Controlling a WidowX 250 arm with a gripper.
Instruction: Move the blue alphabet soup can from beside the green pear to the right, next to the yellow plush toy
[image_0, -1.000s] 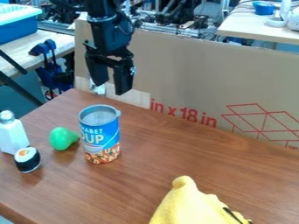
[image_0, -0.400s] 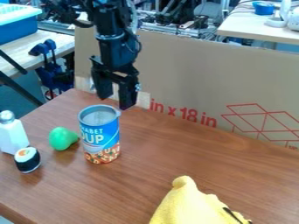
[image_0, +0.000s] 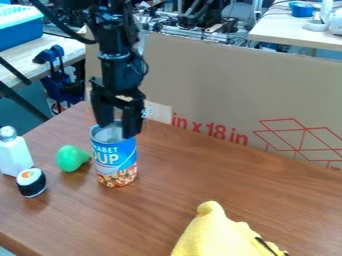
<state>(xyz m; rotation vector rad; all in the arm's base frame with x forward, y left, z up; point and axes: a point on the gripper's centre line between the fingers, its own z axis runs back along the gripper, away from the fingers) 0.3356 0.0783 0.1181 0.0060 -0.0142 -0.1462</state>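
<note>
1. Can (image_0: 115, 156) upright on the desk (image_0: 194, 175), toward its far left corner as I view it; white lettering on a blue label.
2. My fingers (image_0: 132, 120) are apart at its open top; the can lies below them, long axis vertical. Contact I can't tell.
3. Beyond the desk's far edge, cardboard (image_0: 220, 80) carries red print.
</note>
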